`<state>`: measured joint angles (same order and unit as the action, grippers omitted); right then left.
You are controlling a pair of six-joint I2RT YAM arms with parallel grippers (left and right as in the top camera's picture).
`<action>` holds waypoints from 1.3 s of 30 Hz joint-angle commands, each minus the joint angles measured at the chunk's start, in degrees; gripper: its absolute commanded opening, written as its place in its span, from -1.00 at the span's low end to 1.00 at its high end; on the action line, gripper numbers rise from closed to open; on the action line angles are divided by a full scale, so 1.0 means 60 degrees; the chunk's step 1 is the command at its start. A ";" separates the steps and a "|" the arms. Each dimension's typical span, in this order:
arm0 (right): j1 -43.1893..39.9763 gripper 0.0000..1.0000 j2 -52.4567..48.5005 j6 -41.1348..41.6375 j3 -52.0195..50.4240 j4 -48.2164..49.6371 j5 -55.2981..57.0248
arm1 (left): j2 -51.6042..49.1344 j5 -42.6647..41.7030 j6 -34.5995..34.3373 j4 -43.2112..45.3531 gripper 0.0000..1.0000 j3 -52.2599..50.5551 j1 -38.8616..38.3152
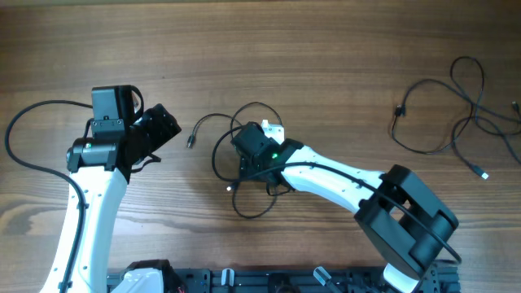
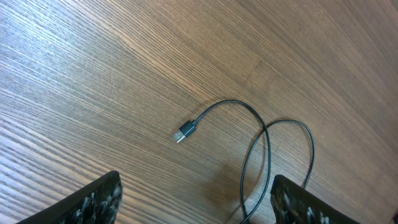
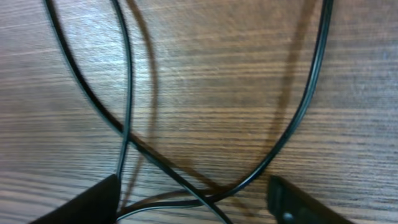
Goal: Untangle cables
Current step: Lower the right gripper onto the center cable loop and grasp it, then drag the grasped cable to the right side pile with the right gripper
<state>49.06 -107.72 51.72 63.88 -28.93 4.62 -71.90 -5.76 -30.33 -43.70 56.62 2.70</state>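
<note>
We see two arms built alike. The left arm (image 1: pixel 85 220) is a long white link topped by boxy black joint housings, with a thick black cable (image 1: pixel 10 138) looping out beside it. The right arm (image 1: pixel 334 181) has a tapered white link, a small green light (image 1: pixel 275 157) glowing on its black wrist, and a bulky rounded black joint (image 1: pixel 407 218). Up close, the left claw (image 2: pixel 196 180) has black fingers (image 2: pixel 93 200) with a grey speckled weave. On the right claw (image 3: pixel 194 182) we make out only plain dark, blurred fingers (image 3: pixel 84 205).
</note>
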 commanded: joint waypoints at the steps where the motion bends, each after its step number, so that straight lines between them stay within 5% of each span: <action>1: 0.0047 0.30 -0.0361 0.0175 -0.0113 -0.0178 0.0229 | -0.0018 0.0186 -0.0095 0.0015 0.57 -0.0007 0.0051; 4: 0.0047 -0.31 -0.0390 0.0237 -0.0113 -0.0251 0.0350 | -0.0018 0.0182 -0.0095 0.0015 0.57 -0.0007 0.0051; 9: 0.0007 -0.89 -0.0386 0.0226 -0.0109 -0.0776 0.1333 | -0.0018 0.0186 -0.0095 -0.0058 0.57 -0.0007 0.0051; 16: -0.0845 -0.91 -0.0186 -0.0084 0.0073 -0.1887 0.2004 | -0.0018 0.0182 -0.0095 -0.0120 0.57 -0.0007 0.0051; 24: -0.2699 -0.92 0.1942 -0.2565 0.0117 -0.1891 0.2065 | -0.0018 0.0149 -0.0095 -0.0127 0.57 -0.0007 0.0051; 32: -0.6947 -0.91 0.4258 -0.6641 0.1290 -0.1271 0.3115 | -0.0018 0.0113 -0.0098 -0.0127 0.57 -0.0007 0.0051; 39: -1.0531 -0.91 0.4386 -0.7435 0.2448 0.0699 0.3075 | -0.0018 0.0113 -0.0098 -0.0127 0.57 -0.0007 0.0051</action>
<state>-7.22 -82.87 11.05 75.75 -28.42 21.65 -71.90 -5.61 -30.33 -44.42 56.62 2.70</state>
